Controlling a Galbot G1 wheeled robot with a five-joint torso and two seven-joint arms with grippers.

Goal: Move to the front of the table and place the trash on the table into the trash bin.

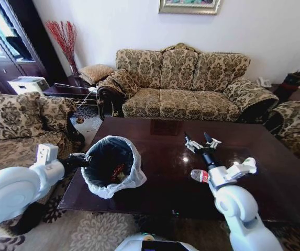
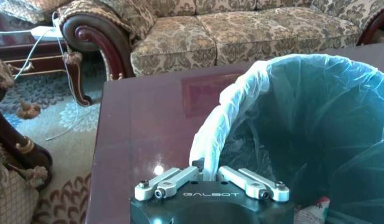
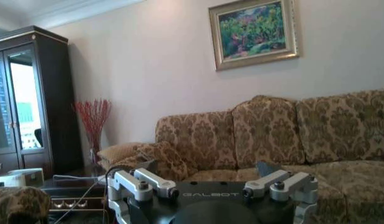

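The trash bin [image 1: 110, 164], black with a white bag liner, hangs tilted over the left front corner of the dark glossy table [image 1: 254, 141]. My left gripper [image 1: 81, 158] is shut on its rim. The left wrist view shows the gripper [image 2: 207, 169] pinching the liner's edge [image 2: 210, 140]. Trash [image 1: 119, 171] lies inside the bin as red and white scraps, and a white-and-red piece [image 2: 316, 207] shows at the bottom. My right gripper [image 1: 199, 141] is open and holds nothing above the middle of the table. Its open fingers [image 3: 206, 164] point toward the sofa.
A patterned sofa [image 1: 186, 83] stands behind the table, with armchairs at left [image 1: 19, 120] and right [image 1: 296, 125]. A side table with a white device [image 1: 29, 83] and cables sits at the far left. Patterned carpet [image 1: 87, 230] lies in front of the table.
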